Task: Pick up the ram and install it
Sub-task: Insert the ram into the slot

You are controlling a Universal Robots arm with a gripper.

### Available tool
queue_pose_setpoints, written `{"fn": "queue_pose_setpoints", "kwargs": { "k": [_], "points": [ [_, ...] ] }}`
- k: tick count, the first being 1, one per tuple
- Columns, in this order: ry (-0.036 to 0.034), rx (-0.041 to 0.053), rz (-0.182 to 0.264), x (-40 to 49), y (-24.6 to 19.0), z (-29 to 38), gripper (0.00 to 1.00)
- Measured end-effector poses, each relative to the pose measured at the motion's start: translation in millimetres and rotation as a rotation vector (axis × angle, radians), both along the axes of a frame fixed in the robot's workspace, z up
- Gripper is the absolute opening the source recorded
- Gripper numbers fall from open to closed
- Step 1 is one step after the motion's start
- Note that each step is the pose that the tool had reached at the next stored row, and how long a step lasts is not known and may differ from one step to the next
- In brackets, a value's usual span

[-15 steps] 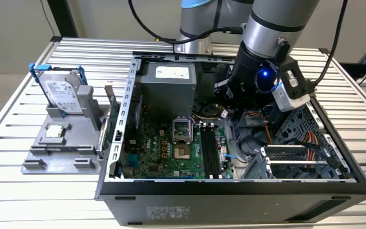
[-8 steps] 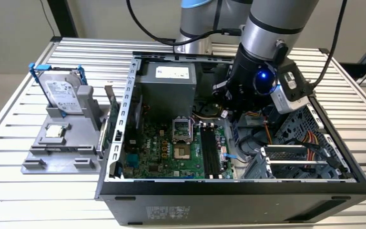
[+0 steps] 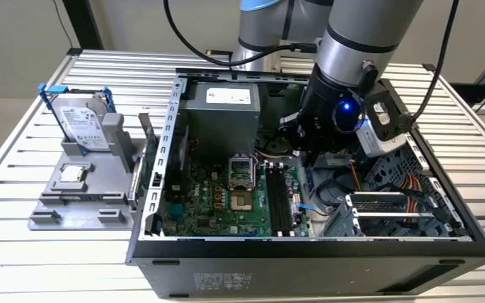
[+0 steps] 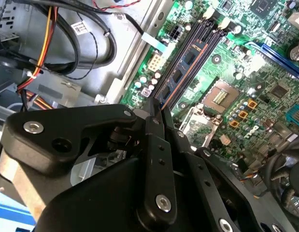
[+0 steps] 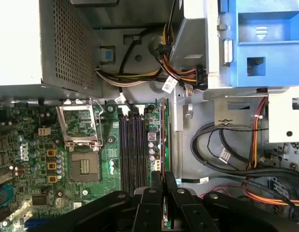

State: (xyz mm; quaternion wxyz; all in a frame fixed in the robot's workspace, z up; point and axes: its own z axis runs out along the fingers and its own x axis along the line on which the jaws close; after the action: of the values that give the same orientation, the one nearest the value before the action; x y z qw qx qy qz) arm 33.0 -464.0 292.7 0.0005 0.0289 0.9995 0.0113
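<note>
Slatted metal table [image 3: 23,189] carries open PC case [image 3: 310,252] w/ motherboard, in middle. Grey holder [image 3: 83,202] just beside case, on exterior view's left, w/ hard drive [image 3: 83,123] upright, chip [image 3: 74,173] flat.

hard drive [image 3: 83,123] on stand [image 3: 83,189], beside case [image 3: 310,265]

Quick headcount: one open computer case [image 3: 310,271] on the tabletop [image 3: 23,265]. Inside the case there's one motherboard [image 3: 200,196], one CPU socket [image 3: 242,202] and one grey power supply box [image 3: 221,113]. There are four long black memory slots [image 5: 132,145], as far as I can count in the first wrist view. Also inside the case is one ram [image 5: 162,125] stick, pinched in the one claw [image 5: 163,176]. Just outside the case sits one grey holder [image 3: 78,202], carrying one hard drive [image 3: 83,123] and one processor chip [image 3: 74,173].
</note>
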Motion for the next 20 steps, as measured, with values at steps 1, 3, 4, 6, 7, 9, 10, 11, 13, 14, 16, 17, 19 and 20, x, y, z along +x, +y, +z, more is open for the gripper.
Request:
{"fn": "queue_pose_setpoints", "kwargs": {
  "k": [1, 3, 4, 6, 7, 9, 10, 11, 13, 14, 16, 17, 19, 20],
  "points": [
    [0.0, -0.0003, 0.001, -0.5, -0.8, -0.5, 0.0],
    [-0.0002, -0.0003, 0.003, -1.6, -2.5, -1.8, 0.0],
    [-0.0003, 0.0, 0.004, -2.1, -3.1, -2.5, 0.0],
    [-0.0002, -0.0001, 0.007, -3.2, -4.2, -3.7, 0.0],
    [-0.0001, -0.0004, 0.008, -3.8, -4.9, -4.2, 0.0],
    [-0.0002, -0.0002, 0.008, -4.4, -5.9, -5.3, 0.0],
    [-0.0002, -0.0001, 0.009, -4.7, -6.2, -6.0, 0.0],
    [-0.0002, -0.0001, 0.009, -4.9, -6.5, -6.8, 0.0],
    [-0.0002, -0.0003, 0.009, -5.3, -6.8, -8.2, 0.0],
    [-0.0001, -0.0006, 0.009, -5.4, -6.8, -8.9, 0.0],
    [-0.0002, -0.0013, 0.009, -5.6, -7.0, -10.4, 0.0],
    [-0.0002, -0.0019, 0.009, -5.7, -7.0, -11.2, 0.0],
    [-0.0002, -0.0032, 0.009, -5.8, -7.5, -12.3, 0.0],
    [-0.0001, -0.0037, 0.01, -5.9, -7.7, -12.8, 0.0]
  ]
}}
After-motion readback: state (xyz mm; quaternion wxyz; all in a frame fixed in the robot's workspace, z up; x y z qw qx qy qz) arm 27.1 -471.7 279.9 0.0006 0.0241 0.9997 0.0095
